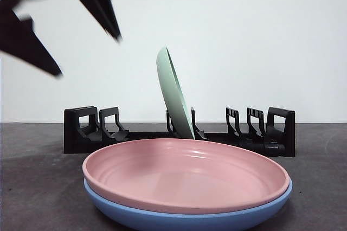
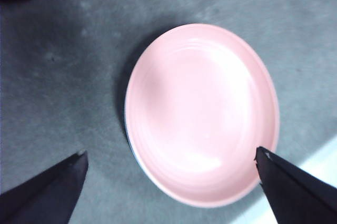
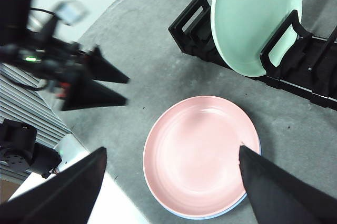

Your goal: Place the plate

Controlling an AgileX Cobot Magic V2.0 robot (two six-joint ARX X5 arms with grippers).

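A pink plate point(image 1: 184, 174) lies on top of a blue plate point(image 1: 162, 215) at the table's front. A green plate point(image 1: 174, 92) stands tilted in a middle slot of the black rack point(image 1: 81, 128). My left gripper point(image 1: 87, 56) hangs open and empty, high above the table at the upper left of the front view. Its own view point(image 2: 169, 152) looks down on the pink plate point(image 2: 202, 113). My right gripper point(image 3: 172, 149) is open and empty, high over the pink plate point(image 3: 200, 153). Its view also shows the green plate point(image 3: 253, 19), the rack point(image 3: 187, 21) and the left gripper point(image 3: 126, 90).
The rack runs across the table behind the stacked plates, with free slots on both sides of the green plate. The blue plate's rim point(image 3: 239, 203) shows under the pink one. The table's edge point(image 3: 121, 203) lies close to the stack.
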